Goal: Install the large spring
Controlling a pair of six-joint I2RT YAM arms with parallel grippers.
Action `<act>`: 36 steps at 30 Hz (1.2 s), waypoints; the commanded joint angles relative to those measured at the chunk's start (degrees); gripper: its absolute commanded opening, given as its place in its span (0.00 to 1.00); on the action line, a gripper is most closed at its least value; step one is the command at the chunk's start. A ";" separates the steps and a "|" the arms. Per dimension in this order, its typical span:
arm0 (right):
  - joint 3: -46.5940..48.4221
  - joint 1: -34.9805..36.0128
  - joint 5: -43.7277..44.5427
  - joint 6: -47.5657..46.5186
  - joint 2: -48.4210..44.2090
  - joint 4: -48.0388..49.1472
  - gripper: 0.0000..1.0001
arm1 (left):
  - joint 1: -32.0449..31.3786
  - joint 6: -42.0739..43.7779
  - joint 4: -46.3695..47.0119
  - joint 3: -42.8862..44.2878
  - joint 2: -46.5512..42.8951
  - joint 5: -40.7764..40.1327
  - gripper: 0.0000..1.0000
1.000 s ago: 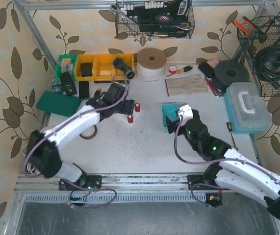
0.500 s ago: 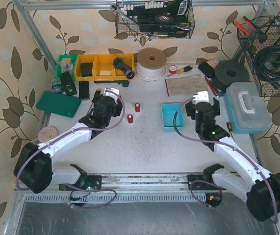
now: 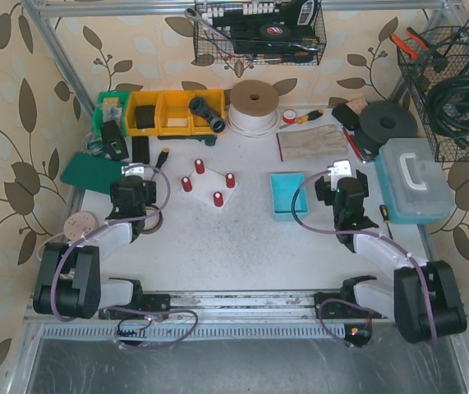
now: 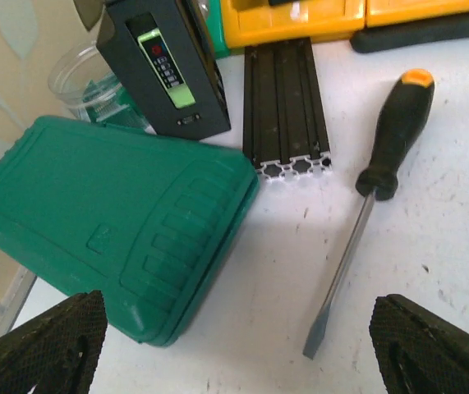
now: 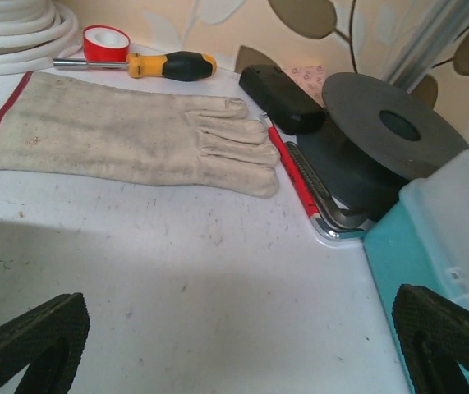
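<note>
A white fixture (image 3: 208, 182) with several red pegs (image 3: 218, 199) lies at the table's middle. No large spring shows plainly in any view. My left gripper (image 3: 132, 182) is drawn back to the left of the fixture, apart from it. In the left wrist view it (image 4: 242, 357) is wide open and empty. My right gripper (image 3: 339, 182) sits to the right of the blue tray (image 3: 287, 195). In the right wrist view it (image 5: 242, 357) is wide open and empty.
Near the left gripper lie a green case (image 4: 119, 222), a black-handled screwdriver (image 4: 382, 164), a black extrusion (image 4: 287, 107) and a black device (image 4: 168, 74). Near the right gripper lie a glove (image 5: 135, 139), a black disc (image 5: 390, 131) and a teal toolbox (image 5: 439, 254).
The left gripper has left the red pegs and drawn back to the left. The right gripper has moved from the blue tray to its right. Both arms are folded back.
</note>
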 commanded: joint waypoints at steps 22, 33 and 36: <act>-4.10 -3.81 -11.50 0.07 19.55 28.33 0.99 | 4.22 -2.74 27.91 -8.42 9.67 0.86 0.91; -1.33 -7.92 -10.12 5.87 23.18 25.89 1.00 | 6.18 -3.69 23.15 -4.94 12.52 3.07 0.92; -1.35 -8.05 -10.13 5.80 23.32 26.10 0.99 | 6.16 -3.75 23.47 -5.17 12.18 3.03 0.92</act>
